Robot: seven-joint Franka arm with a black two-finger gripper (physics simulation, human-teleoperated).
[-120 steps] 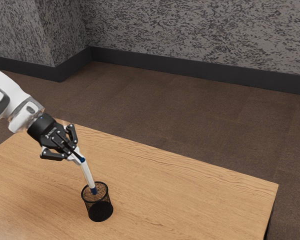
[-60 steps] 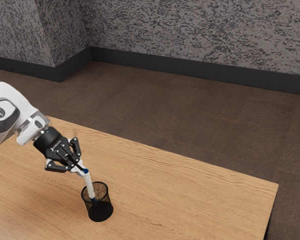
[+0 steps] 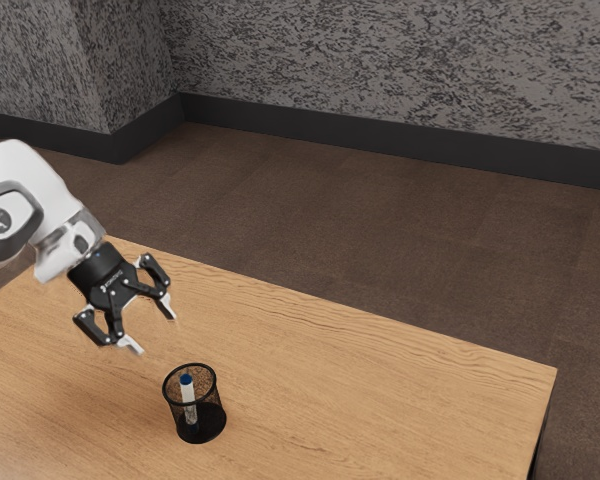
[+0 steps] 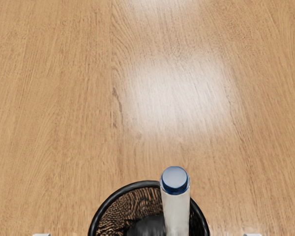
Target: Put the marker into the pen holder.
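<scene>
My gripper [image 3: 155, 332] is open above the pen holder, up and toward the exterior view's left of it, with nothing between its fingers. The white marker [image 3: 188, 396] stands inside the black mesh pen holder [image 3: 216, 380], blue end up, nearly upright. In the wrist view, the marker [image 4: 176, 212] rises within the round holder [image 4: 132, 186], its blue end near the rim. The marker's lower end is hidden in that view.
The wooden table [image 3: 350, 400] bears the holder, and its far edge runs toward the exterior view's right. Beyond it lie a brown floor [image 3: 380, 240] and grey patterned walls [image 3: 400, 70].
The gripper has opened and let go of the marker, which has dropped down into the pen holder and stands straighter. The hand has drawn slightly up and away from it.
</scene>
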